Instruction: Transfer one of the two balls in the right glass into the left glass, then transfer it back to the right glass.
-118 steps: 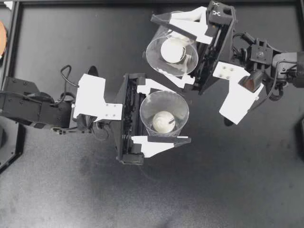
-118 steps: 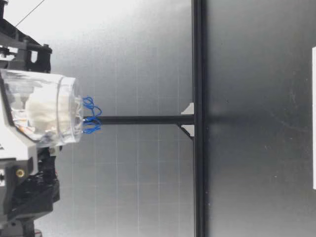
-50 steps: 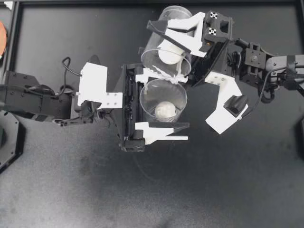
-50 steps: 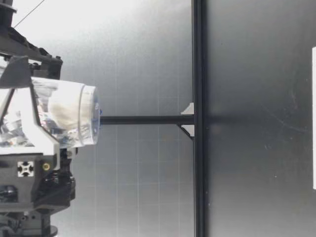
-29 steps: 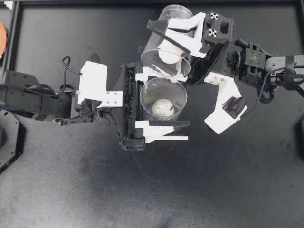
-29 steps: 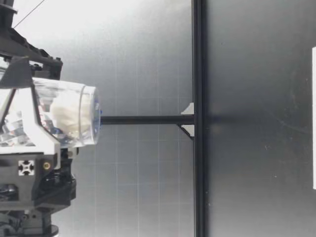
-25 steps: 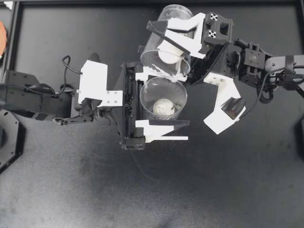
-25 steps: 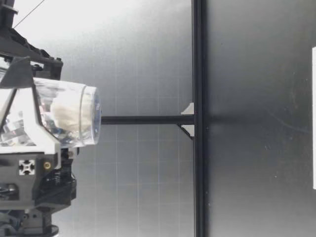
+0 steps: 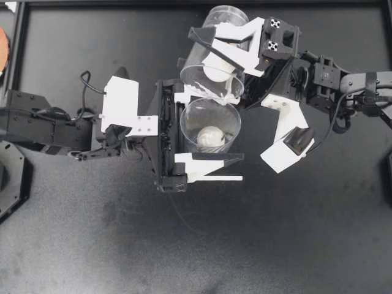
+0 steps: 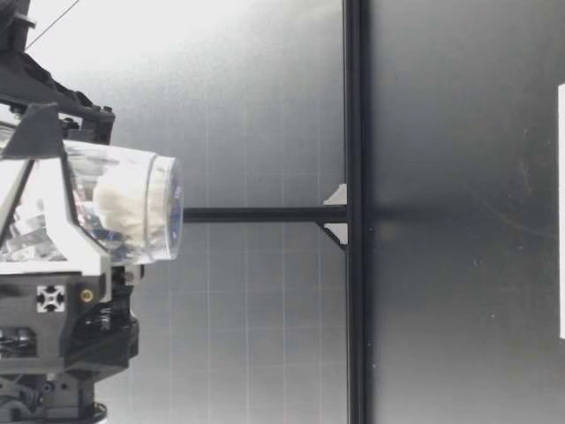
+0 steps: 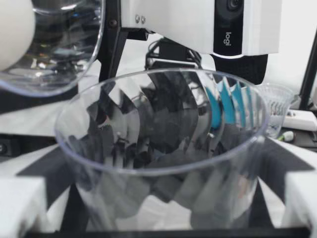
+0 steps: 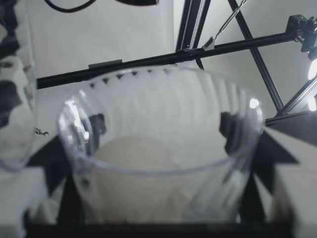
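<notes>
While left gripper (image 9: 234, 130) clamps left glass (image 9: 228, 119) upright, right gripper (image 9: 187, 50) grips right glass (image 9: 223, 17) tilted, mouth just above left rim. One ball (image 9: 210, 136) sits in left glass, second ball (image 9: 215, 72) near right mouth. Only top view shows both balls.

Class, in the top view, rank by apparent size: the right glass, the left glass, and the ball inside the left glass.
1. right glass: tilted, its side shows; possibly nearer the camera too.
2. left glass: seen straight down its mouth.
3. ball in the left glass: plainly smallest.
</notes>
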You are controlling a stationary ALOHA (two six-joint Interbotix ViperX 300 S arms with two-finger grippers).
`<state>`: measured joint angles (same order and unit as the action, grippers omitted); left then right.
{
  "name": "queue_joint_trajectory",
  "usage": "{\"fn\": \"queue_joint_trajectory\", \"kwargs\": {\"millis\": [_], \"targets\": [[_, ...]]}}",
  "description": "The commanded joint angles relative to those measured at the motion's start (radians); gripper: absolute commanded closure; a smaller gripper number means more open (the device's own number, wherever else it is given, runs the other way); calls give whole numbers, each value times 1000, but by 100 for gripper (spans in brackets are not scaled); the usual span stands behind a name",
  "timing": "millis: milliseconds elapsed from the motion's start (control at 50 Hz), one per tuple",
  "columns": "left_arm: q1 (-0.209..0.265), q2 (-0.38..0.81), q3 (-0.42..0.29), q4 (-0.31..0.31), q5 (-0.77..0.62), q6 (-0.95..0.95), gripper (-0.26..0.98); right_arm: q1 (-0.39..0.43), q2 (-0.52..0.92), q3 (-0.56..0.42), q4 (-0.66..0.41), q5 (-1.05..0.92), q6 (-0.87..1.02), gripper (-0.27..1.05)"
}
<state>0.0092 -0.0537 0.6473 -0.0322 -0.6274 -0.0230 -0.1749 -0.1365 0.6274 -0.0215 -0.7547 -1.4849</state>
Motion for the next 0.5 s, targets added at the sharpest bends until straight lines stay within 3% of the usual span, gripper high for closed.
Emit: {"fn": "queue_joint_trajectory", "kwargs": {"millis": [0, 480], "targets": [[15, -11, -11, -5, -5, 0, -4, 17, -6, -20, -2, -15, 2, 6], [17, -11, -11, -6, -5, -2, -4, 15, 5, -20, -2, -48, -60, 6]]}}
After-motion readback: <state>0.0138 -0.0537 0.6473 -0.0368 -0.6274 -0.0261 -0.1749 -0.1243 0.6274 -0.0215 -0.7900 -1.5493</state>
